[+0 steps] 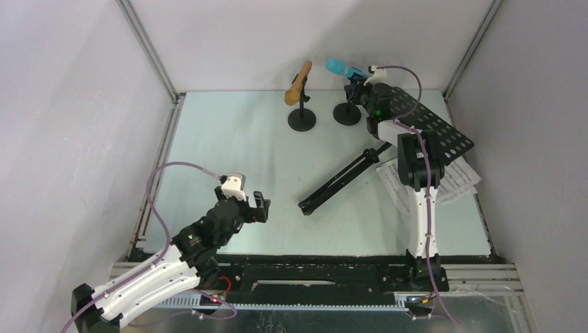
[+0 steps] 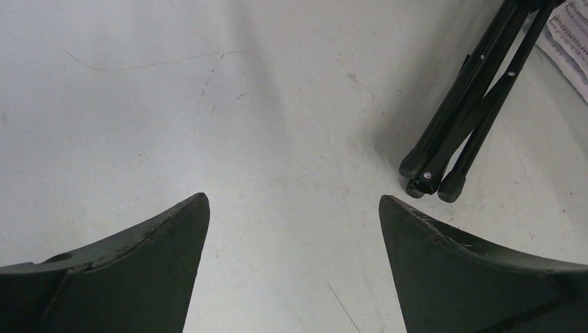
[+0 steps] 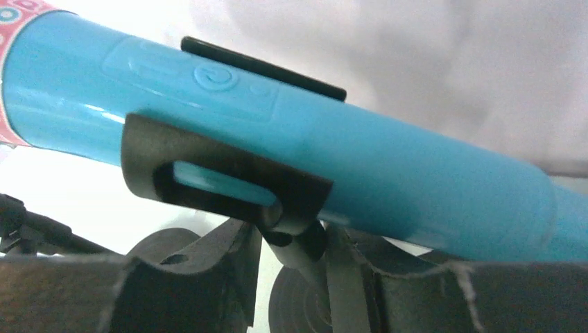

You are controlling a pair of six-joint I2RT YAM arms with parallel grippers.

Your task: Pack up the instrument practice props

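**Light-blue toy microphone (image 3: pixel 388 159) in its holder, right tool (image 3: pixel 295 243) at the stem**

The light-blue toy microphone lies tilted in the clip of a black clip holder (image 3: pixel 208 173), directly above the right tool. The tool's two fingers (image 3: pixel 201 270) flank the holder's thin stem closely, one on each side. Whether they press on it cannot be told.

The tan toy microphone (image 1: pixel 299 82) sits in a second clip holder (image 1: pixel 301 119), to the left of the right tool and apart from it.

The black music rack (image 1: pixel 433 125) lies on the bench (image 1: pixel 229 139) behind the right tool, toward that arm's base. White sheet-music pages (image 1: pixel 457 182) lie partly beneath its perforated desk.

The left tool (image 2: pixel 294 208) hovers over the bench with its fingers wide apart. The rack's folded legs end ahead and to the right of the left tool, well apart from it.
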